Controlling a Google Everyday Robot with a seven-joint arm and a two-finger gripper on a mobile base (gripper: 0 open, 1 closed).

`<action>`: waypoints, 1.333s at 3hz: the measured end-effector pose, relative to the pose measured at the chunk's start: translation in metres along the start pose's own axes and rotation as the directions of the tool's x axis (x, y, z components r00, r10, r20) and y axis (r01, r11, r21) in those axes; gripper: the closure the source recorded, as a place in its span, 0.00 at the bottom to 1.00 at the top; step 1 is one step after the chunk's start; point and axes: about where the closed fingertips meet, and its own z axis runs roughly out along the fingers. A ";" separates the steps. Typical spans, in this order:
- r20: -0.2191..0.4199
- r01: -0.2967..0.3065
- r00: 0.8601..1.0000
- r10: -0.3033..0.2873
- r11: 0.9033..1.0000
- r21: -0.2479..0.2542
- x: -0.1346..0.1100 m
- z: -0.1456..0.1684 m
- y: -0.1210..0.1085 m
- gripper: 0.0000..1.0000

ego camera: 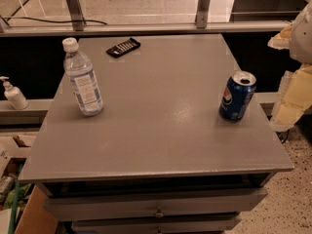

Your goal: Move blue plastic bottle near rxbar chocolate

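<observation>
The blue plastic bottle (83,79) stands upright at the left side of the grey table top (161,121). It is clear, with a white cap and a pale blue-and-white label. The rxbar chocolate (123,47) is a flat black bar with white marks, lying near the far edge of the table, behind and to the right of the bottle. My gripper (294,94) shows as pale cream and yellow parts at the right edge of the view, beyond the table's right side and far from the bottle. It holds nothing that I can see.
A blue Pepsi can (237,96) stands upright near the table's right edge, close to the gripper. A small white pump bottle (13,94) sits on a ledge left of the table. A metal rail (146,28) runs behind it. Drawers (156,204) are below the front.
</observation>
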 end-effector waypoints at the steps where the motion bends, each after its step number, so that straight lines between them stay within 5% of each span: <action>1: 0.000 0.000 1.000 0.000 1.000 0.000 0.000 0.000 0.000 0.00; 2: 0.045 -0.032 0.999 0.031 0.999 0.013 -0.012 -0.001 0.005 0.00; 4: 0.196 -0.103 0.974 0.111 0.993 -0.050 -0.065 0.010 0.040 0.00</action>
